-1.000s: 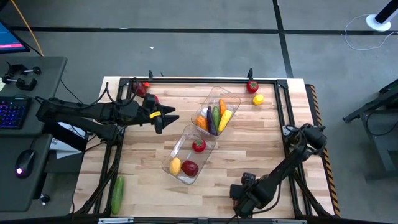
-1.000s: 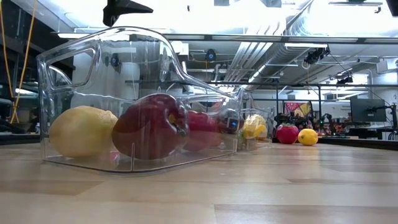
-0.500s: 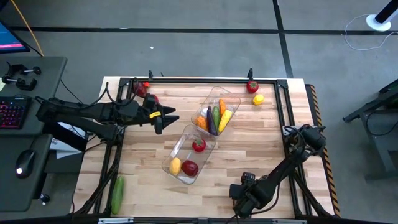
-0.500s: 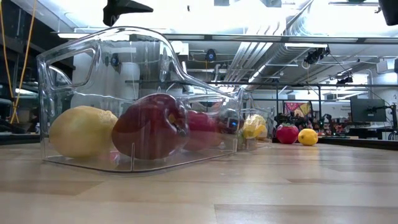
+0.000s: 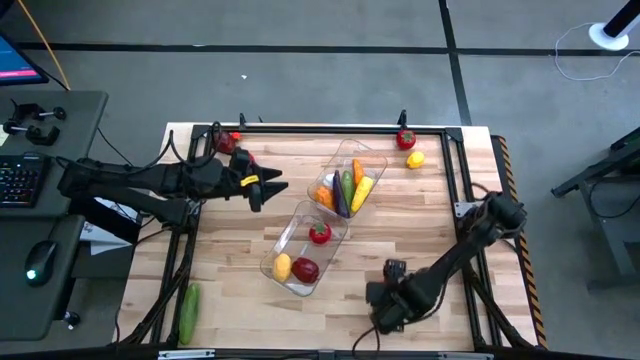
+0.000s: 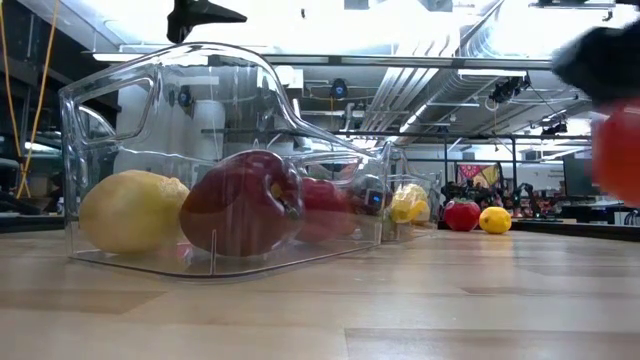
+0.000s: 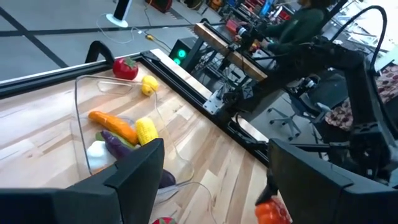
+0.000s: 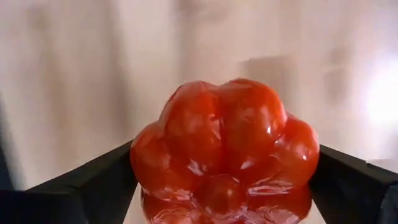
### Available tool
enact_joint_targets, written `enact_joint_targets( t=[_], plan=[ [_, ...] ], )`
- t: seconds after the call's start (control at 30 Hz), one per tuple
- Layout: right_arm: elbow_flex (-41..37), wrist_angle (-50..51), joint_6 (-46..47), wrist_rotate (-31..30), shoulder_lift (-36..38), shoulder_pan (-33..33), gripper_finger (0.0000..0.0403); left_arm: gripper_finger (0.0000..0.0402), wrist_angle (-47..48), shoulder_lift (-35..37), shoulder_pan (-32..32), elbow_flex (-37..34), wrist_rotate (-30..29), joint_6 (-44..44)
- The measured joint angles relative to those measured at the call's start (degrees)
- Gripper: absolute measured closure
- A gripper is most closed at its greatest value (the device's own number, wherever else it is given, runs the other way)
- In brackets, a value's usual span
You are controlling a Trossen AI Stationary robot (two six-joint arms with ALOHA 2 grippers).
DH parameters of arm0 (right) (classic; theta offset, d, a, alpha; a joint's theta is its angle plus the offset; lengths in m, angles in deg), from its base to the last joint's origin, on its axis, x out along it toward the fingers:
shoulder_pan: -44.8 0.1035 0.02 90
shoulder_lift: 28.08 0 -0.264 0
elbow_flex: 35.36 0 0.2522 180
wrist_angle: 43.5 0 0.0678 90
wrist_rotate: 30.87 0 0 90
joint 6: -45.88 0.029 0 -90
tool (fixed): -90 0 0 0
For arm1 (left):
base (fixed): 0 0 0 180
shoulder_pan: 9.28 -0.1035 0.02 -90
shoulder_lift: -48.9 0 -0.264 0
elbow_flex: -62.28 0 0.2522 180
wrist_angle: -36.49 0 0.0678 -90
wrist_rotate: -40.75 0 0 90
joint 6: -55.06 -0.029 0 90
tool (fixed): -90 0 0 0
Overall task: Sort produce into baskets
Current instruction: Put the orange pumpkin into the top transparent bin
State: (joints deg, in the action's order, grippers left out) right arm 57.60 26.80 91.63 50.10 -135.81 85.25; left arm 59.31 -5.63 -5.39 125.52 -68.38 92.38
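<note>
My right gripper [image 5: 386, 300] is near the table's front edge, right of centre, holding a glossy red lobed vegetable [image 8: 224, 143]. The vegetable also shows blurred at the right of the low view [image 6: 616, 150]. My left gripper [image 5: 268, 187] hovers open and empty left of the two clear baskets. The near basket [image 5: 290, 232] holds a lemon, a red apple and a tomato. The far basket [image 5: 366, 158] holds a carrot, cucumber, eggplant, corn and garlic. A tomato [image 5: 405, 139] and a lemon [image 5: 415, 159] lie on the table at the far right. My right gripper pinches the red lobed vegetable by two opposite sides [image 8: 142, 163] between its two fingers [image 8: 93, 186]. In the low view the vegetable is clear of the table top.
A green cucumber [image 5: 189, 312] lies at the front left corner. Red produce [image 5: 229, 143] lies at the far left behind my left arm. The bare wood between the baskets and the right edge [image 5: 420, 215] is open room.
My right gripper has moved with the red vegetable a little toward the table's far edge. It has come into the low view at the right, where it did not show before. My left arm has kept still.
</note>
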Motion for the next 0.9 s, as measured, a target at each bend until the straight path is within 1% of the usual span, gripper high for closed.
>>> enact_joint_targets(
  t=[0.1, 0.2, 0.4, 0.53, 0.77, 0.83, 0.9],
  plan=[
    [0.16, 3.95, -2.08, -5.89, 2.3, -2.32, 0.0004, 0.0129, 0.02, 0.01, -0.18, 0.0, 0.01, 0.0],
    [0.24, 5.0, -2.89, -10.74, 4.04, -5.32, 0.0004, 0.0129, 0.02, 0.0, -0.18, 0.0, 0.01, -0.02],
    [0.24, 3.71, -3.84, -20.87, 6.75, -12.11, 0.0004, 0.0129, 0.0, 0.0, -0.18, 0.0, -0.69, 0.43],
    [0.24, 0.53, -4.05, -27.65, 8.65, -17.52, 0.0004, 0.0129, 0.04, 0.0, -0.18, 0.0, -0.73, 2.19],
    [0.26, -0.52, -7.54, -32.74, 12.87, -28.41, 0.0004, 0.0129, 0.04, 0.0, -0.18, 0.0, -0.8, 2.56],
    [0.27, -0.69, -7.51, -32.67, 14.14, -32.44, 0.0004, 0.0129, 0.04, 0.0, -0.18, 0.0, -0.8, 2.84],
    [0.25, -0.73, -6.03, -31.09, 14.85, -36.82, 0.0004, 0.0129, 0.04, 0.0, -0.18, 0.0, -0.8, 3.48]
  ],
)
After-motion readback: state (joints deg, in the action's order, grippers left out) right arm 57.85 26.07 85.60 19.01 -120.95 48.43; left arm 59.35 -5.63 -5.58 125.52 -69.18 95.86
